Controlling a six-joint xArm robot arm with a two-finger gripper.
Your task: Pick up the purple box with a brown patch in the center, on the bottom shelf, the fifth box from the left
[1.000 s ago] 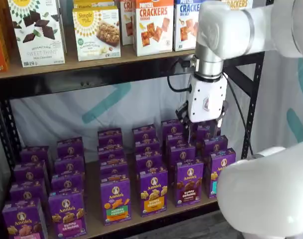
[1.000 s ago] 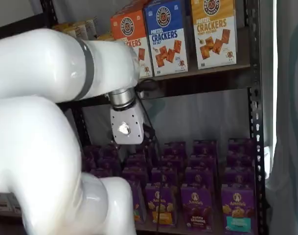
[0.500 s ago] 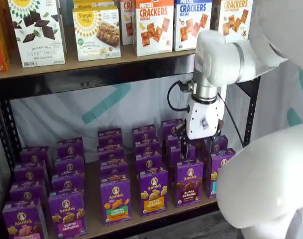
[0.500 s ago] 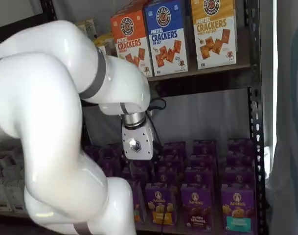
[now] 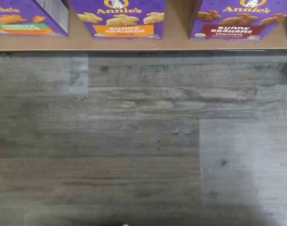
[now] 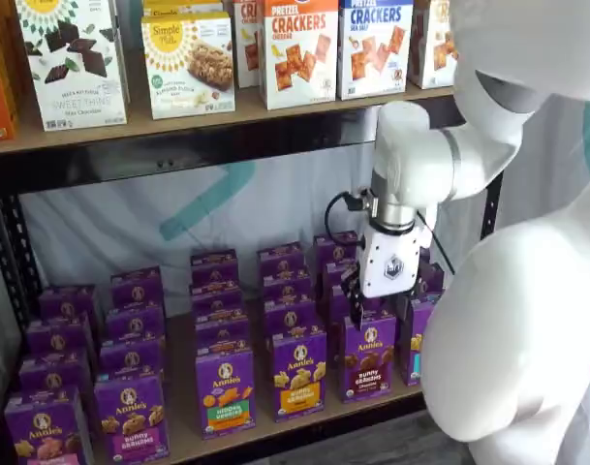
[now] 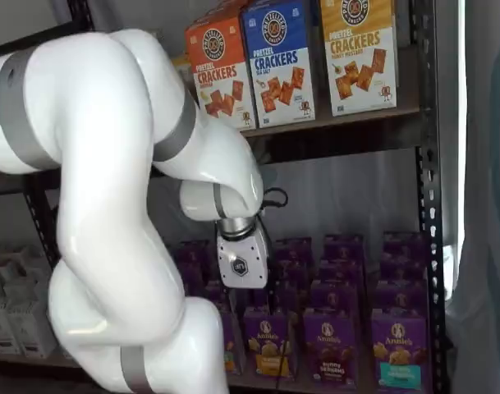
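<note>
We see our fingers [image 6: 377, 302] just above the purple chocolate box [image 6: 368, 356] | we cannot tell if fingers are wide or narrow

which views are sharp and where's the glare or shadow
Wrist view: sharp; a pale reflection patch lies on the grey floor, darker shading at one corner. In both shelf views the bottom shelf is dim, the purple boxes soft; the white arm is bright, nearly blown out.
</note>
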